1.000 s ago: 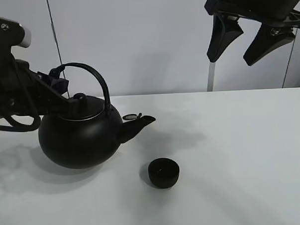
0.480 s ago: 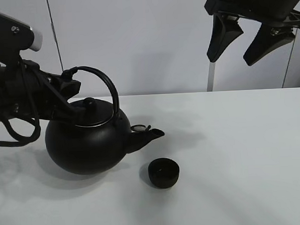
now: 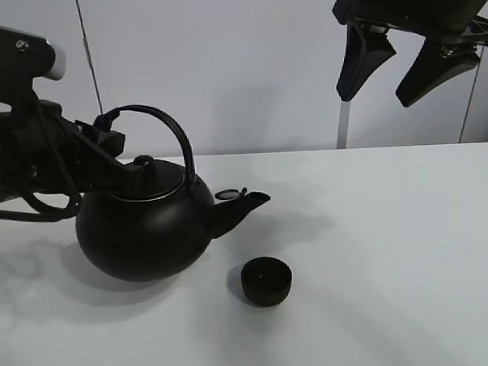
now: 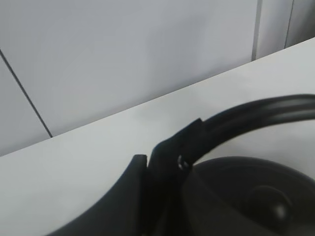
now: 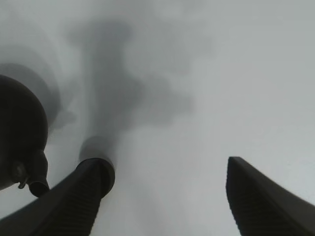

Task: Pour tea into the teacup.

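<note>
The big black kettle [image 3: 145,228] is at the left of the white table [image 3: 393,249], its spout [image 3: 251,204] pointing right. My left gripper [image 3: 106,134] is shut on the left end of the arched handle [image 3: 164,126]. Whether the kettle rests on the table or hangs just above it, I cannot tell. The left wrist view shows the gripper [image 4: 165,160] clamped on the handle [image 4: 261,110] above the lid [image 4: 246,196]. The small black teacup [image 3: 266,281] stands in front of and below the spout, apart from it. My right gripper [image 3: 389,63] is open and empty, high at the upper right. Its wrist view looks down on the kettle [image 5: 19,128] and the teacup [image 5: 101,160], which is partly behind one finger [image 5: 74,206].
A grey wall panel [image 3: 263,69] with a vertical metal post [image 3: 343,122] stands behind the table's far edge. The left arm's body and cables [image 3: 24,152] fill the far left.
The kettle has moved right toward the teacup with my left gripper. Its spout dipped half a second ago and now sits higher again. The right gripper and teacup have not moved.
</note>
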Available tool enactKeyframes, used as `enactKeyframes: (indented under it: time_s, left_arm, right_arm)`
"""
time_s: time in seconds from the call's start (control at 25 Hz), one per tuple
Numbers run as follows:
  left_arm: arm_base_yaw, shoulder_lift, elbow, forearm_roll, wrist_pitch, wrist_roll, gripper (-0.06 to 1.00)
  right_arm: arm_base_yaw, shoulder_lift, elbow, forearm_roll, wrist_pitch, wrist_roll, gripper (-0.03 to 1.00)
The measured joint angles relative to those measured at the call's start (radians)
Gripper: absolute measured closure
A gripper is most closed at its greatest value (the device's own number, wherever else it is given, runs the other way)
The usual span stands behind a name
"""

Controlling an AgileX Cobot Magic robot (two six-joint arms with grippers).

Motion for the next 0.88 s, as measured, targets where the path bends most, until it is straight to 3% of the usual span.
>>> enactKeyframes:
  time_s: [0.16, 0.88]
  left_arm:
    - [-0.012, 0.0, 0.0, -0.041, 0.0, 0.001, 0.84]
    - [-0.016, 0.045, -0.003, 0.04, -0.01, 0.081, 0.84]
  right_arm:
    - [0.0, 0.0, 0.0, 0.0, 0.0, 0.0, 0.47]
    - [0.0, 0.0, 0.0, 0.005, 0.0, 0.0, 0.47]
